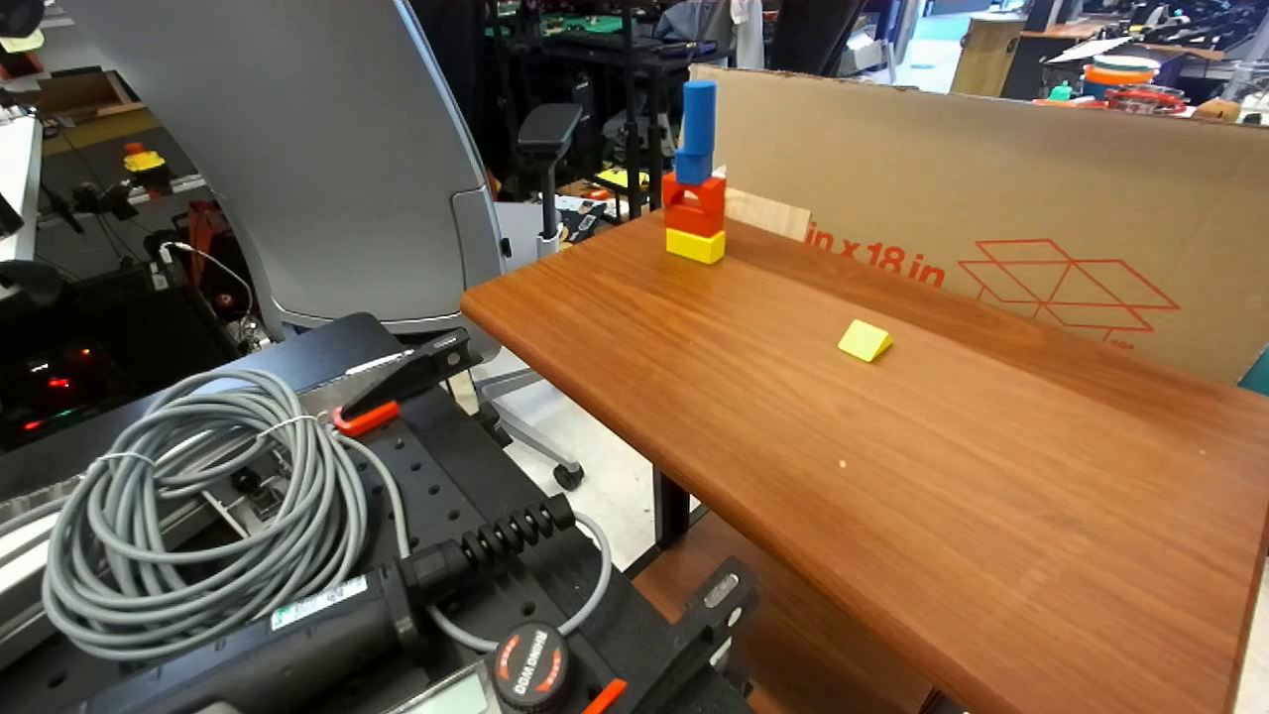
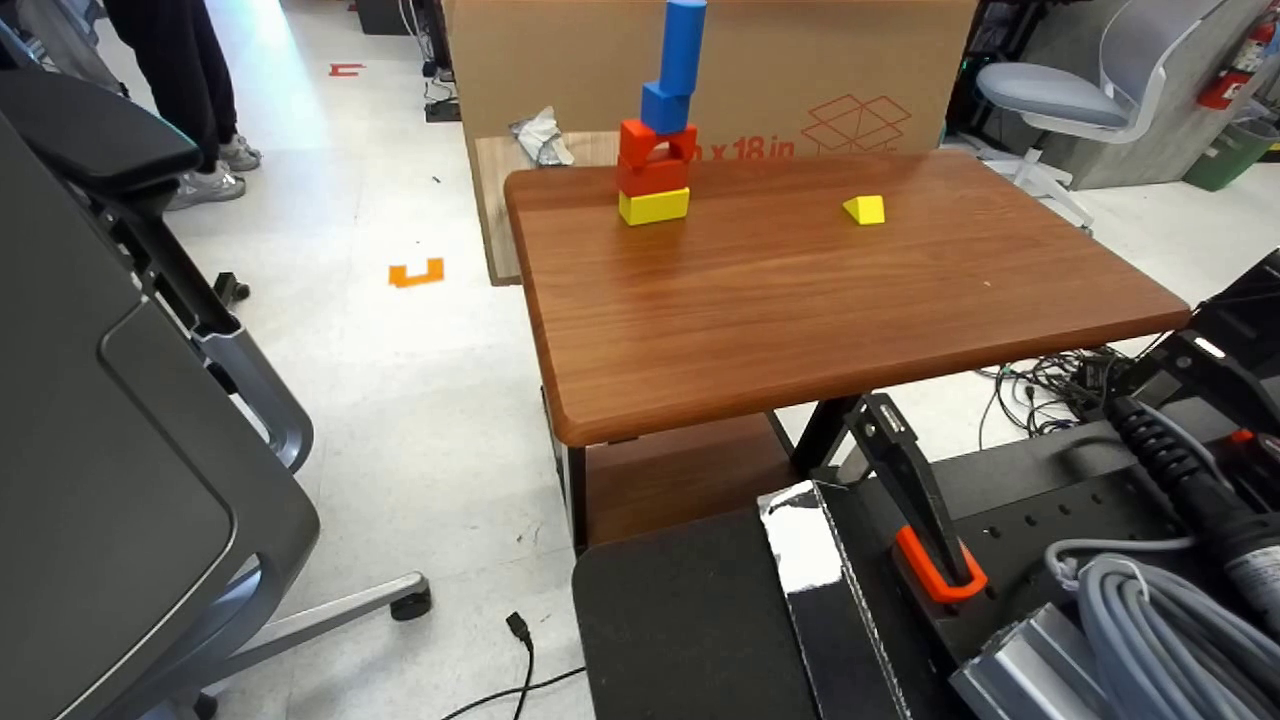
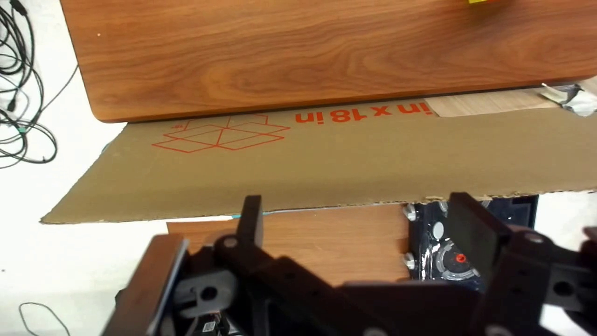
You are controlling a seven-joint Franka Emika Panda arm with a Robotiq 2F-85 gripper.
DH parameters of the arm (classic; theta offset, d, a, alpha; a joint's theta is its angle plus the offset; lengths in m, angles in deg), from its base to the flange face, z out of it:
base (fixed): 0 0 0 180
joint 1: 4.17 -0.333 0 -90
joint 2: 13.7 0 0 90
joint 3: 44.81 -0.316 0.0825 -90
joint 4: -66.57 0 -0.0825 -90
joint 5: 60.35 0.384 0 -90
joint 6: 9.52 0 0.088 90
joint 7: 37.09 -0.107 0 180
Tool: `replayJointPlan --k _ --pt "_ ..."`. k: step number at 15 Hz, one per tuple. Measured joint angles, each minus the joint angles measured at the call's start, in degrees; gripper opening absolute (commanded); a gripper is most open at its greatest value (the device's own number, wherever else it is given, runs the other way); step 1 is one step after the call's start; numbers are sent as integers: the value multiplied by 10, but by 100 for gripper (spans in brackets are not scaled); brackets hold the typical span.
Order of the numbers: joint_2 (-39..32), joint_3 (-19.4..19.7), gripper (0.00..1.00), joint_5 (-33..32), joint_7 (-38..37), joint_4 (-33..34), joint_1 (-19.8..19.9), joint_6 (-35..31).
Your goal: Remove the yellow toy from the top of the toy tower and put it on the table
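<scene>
Wrist view: gripper [image 3: 358,205] spread wide, holding nothing! Yellow toy [image 1: 865,341], nearer the surface [image 1: 991,496] edge by the cardboard [image 1: 892,169], probably light, stiff; pinch flat ends, slopes may slip.

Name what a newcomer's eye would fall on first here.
Probably the toy tower, stacked yellow, red and blue near one end of the table. Next, the yellow toy, a bright wedge on that table, apart from the tower. In the wrist view, the open gripper dominates the lower half.
</scene>
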Motion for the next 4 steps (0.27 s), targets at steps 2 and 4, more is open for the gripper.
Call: replayJointPlan --k 2,4 --pt "-7 0 100 0 0 0 0 -1" --pt "-10 1 100 0 0 0 0 -1"
